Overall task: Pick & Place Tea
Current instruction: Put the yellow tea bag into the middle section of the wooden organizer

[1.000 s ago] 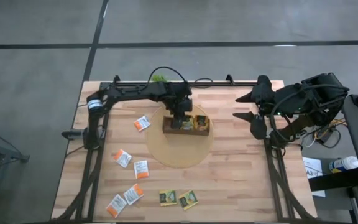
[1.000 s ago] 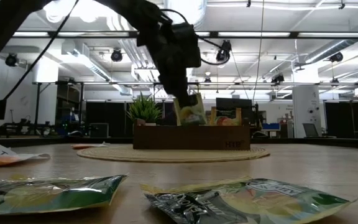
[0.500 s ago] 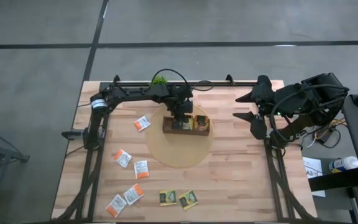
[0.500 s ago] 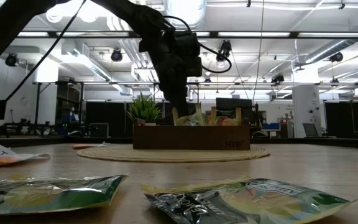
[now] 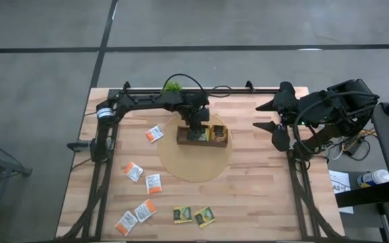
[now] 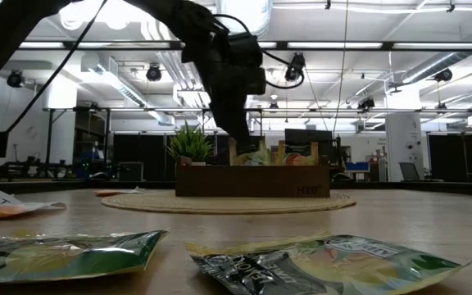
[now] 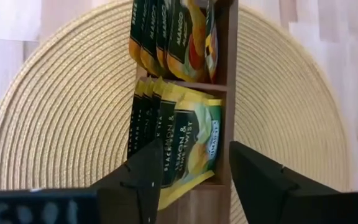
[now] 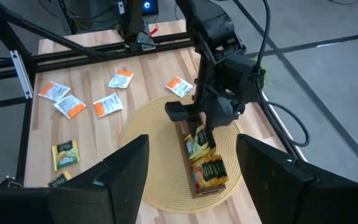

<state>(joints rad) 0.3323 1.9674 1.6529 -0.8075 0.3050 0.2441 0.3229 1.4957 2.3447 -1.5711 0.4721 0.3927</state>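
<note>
The tea comes as thin paper sachets, so I judge it feather-light, limp enough to bend under a careless squeeze, a little slick on its printed face, and hard to lift when lying flat; the safest hold looks like a pinch across one free edge or corner, then keeping the sachet upright to slide it in beside the others. The left end effector (image 5: 196,128) hangs over the brown tray (image 5: 184,141) at the centre of the high view, on the round woven mat (image 5: 196,169); its fingers (image 7: 143,171) stand parted with nothing between them, straddling the green-and-yellow sachets (image 7: 182,140) standing on edge in the near compartment. The right end effector (image 5: 275,116) waits at the right of the high view, spread wide and empty. The high view shows what remains loose on the desk (image 5: 262,202): white-and-orange sachets (image 5: 132,171) scattered at lower left and two dark green ones (image 5: 194,215) near the bottom edge. The left wrist view shows the tray's divider and a second stack (image 7: 169,37) in the farther compartment. The low view adds the tops of the sachets poking above the tray wall and a potted plant (image 6: 191,146) behind, and the right wrist view shows the left arm's posture over the tray.
</note>
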